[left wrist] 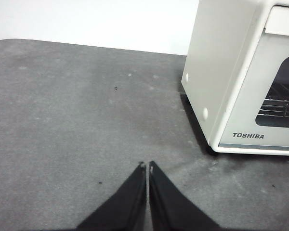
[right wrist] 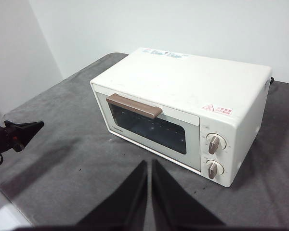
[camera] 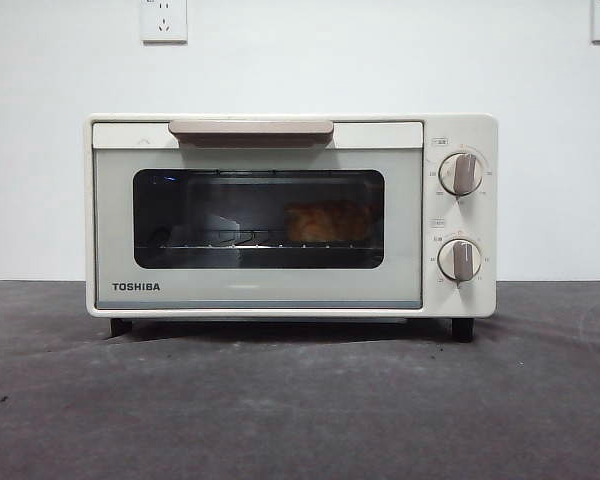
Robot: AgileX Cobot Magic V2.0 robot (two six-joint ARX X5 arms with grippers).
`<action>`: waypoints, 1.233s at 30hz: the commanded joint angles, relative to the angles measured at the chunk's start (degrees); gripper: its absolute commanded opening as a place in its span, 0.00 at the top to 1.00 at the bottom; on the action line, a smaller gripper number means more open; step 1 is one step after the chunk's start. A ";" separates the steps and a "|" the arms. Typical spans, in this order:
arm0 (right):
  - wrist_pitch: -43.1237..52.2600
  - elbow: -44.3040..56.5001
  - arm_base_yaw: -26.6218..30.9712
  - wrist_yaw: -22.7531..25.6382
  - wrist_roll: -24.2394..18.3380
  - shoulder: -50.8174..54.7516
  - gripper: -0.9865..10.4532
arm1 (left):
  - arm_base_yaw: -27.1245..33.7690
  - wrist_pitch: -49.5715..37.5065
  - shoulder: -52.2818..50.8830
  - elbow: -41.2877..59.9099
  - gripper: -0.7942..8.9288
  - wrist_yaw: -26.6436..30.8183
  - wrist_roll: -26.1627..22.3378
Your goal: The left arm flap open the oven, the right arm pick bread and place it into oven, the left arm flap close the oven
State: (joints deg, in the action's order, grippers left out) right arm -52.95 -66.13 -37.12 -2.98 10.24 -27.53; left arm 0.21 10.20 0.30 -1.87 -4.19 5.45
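**Oven shut, bread inside, both arms clear**

Oven (camera: 290, 215) standing on the grey table (camera: 300, 410), door closed flush, beige handle (camera: 251, 128) at top of door. Bread (camera: 327, 222) resting on the wire rack (camera: 230, 240) inside the oven, seen through the dark window, toward the knob side. Two knobs (camera: 461, 173) on the oven's right panel.

Left gripper (left wrist: 147, 166) off the oven's plain side, over bare table, jaws pressed together, holding nothing. Right gripper (right wrist: 149, 163) raised before the oven's front, well apart from it, jaws together, holding nothing.
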 commanded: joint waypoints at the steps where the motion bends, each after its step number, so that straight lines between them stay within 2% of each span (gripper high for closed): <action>1: 1.57 0.50 1.60 -0.26 -0.46 -0.39 0.90 | 0.04 0.37 -0.11 1.18 0.90 0.20 -0.46; 4: 10.91 7.45 7.52 -3.13 -0.46 0.57 0.90 | 0.04 0.37 -0.11 1.18 0.90 0.20 -0.46; 8: 35.50 25.94 18.69 -8.09 -0.46 6.23 0.90 | 0.04 0.37 -0.11 1.18 0.90 0.20 -0.46; 11: 45.11 37.83 25.68 -8.66 -0.46 12.28 0.90 | 0.04 0.37 -0.11 1.18 0.90 0.20 -0.46; 14: 47.01 46.51 30.97 -8.37 -1.05 17.79 0.90 | 0.04 0.37 -0.11 1.18 0.90 0.20 -0.46; 18: 46.95 54.47 34.53 -7.02 -3.54 22.29 0.90 | 0.04 0.37 -0.11 1.18 0.90 0.20 -0.46; 25: 46.95 62.31 35.23 -4.20 -8.02 25.70 0.90 | 0.04 0.35 -0.11 1.18 0.90 0.17 -0.46; 37: 43.50 65.59 35.41 -3.85 -8.98 27.32 0.90 | 0.04 0.35 -0.11 1.18 0.90 0.17 -0.46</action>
State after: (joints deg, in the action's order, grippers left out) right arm -9.23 -0.91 -1.80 -6.85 1.72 -0.30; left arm 0.21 10.20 0.30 -1.87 -4.19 5.45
